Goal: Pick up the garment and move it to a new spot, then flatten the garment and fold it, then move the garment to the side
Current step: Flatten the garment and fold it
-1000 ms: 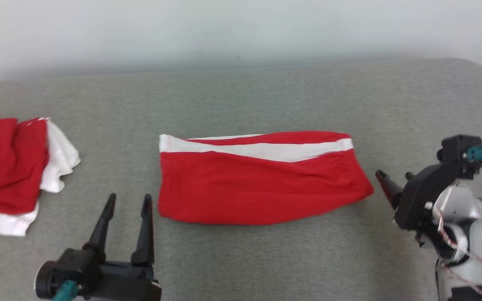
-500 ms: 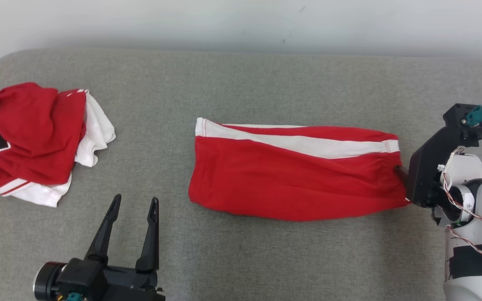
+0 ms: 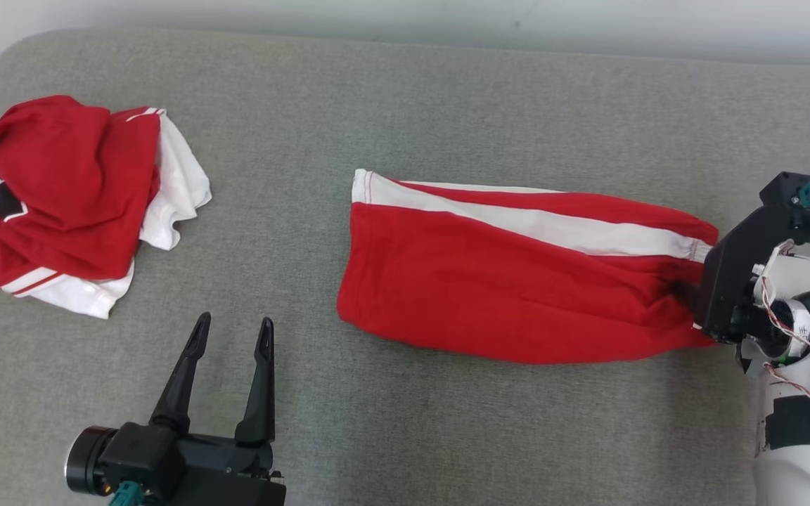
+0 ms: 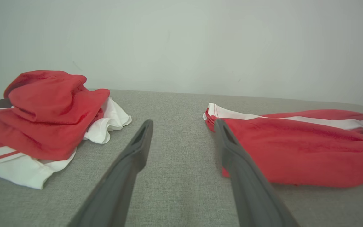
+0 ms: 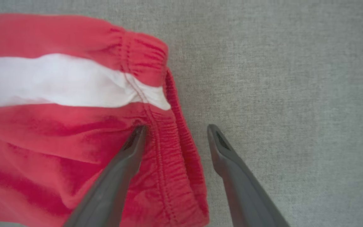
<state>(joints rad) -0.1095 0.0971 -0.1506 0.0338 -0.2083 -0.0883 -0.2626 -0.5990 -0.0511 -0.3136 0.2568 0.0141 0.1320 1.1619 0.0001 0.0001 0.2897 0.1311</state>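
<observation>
**Wide-open right pincer (image 5: 176, 128) at the waistband end of the red shorts (image 3: 517, 281)**

The red shorts lie folded flat across the centre and right of the head view, on the grey cloth-covered table (image 3: 447, 91). A white stripe (image 3: 553, 225) runs along their upper edge. My right pincer stands wide at their right end, by the right edge of that frame. In the right wrist view one finger (image 5: 121, 164) is over the red cloth just inside the elastic waistband (image 5: 175, 157). The other is over bare grey, with the waistband's edge between them. I cannot tell whether either finger touches the cloth, and nothing is gripped. My left pincer (image 3: 233, 322) is at the lower left of the head view, equally wide and empty. It is over bare table, near the shorts' left end but apart from it. A heap of red and white clothes (image 3: 67, 190) sits in the upper left, well apart from the shorts.
</observation>
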